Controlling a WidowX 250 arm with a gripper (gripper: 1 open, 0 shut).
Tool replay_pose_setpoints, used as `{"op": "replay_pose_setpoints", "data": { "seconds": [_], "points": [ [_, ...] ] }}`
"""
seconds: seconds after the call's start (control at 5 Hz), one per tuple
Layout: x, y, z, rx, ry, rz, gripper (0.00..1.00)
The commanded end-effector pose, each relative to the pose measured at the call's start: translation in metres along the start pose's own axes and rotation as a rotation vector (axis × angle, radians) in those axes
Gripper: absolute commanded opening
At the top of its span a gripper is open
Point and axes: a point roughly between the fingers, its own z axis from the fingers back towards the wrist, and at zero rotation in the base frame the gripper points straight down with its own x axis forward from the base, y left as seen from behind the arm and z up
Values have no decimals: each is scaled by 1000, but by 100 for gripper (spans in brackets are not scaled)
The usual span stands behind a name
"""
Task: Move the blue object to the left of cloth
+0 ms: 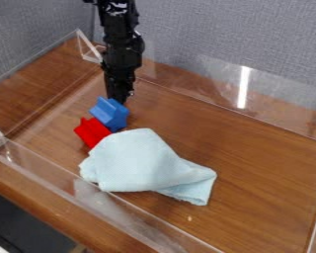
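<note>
from my remote station i watch a black robot arm (119, 25) reach down over a wooden table (240, 148), its gripper (114, 95) at the blue object (111, 115), a small bright block standing toward the far side of the cloth (149, 161). the fingers are drawn together; at this size i cannot tell whether the block is pinched between them or merely touched near its upper edge. a red block (91, 131) sits just beside the blue one, on the side nearer the camera, between it and the rumpled pale fabric. the cloth lies in folds across the near part of the tabletop, wider than both blocks together. a plain grey wall (240, 44) rises behind, and a bright vertical streak of light (243, 87) shows to the right of the arm in the camera view.
</note>
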Motion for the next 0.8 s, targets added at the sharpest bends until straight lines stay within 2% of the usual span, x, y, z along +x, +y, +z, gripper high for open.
{"op": "replay_pose_setpoints", "data": {
  "seconds": [0.0,0.6],
  "points": [
    [-5,8,20,34,-39,23,0],
    [-12,8,30,41,-55,24,0]
  ]
}}
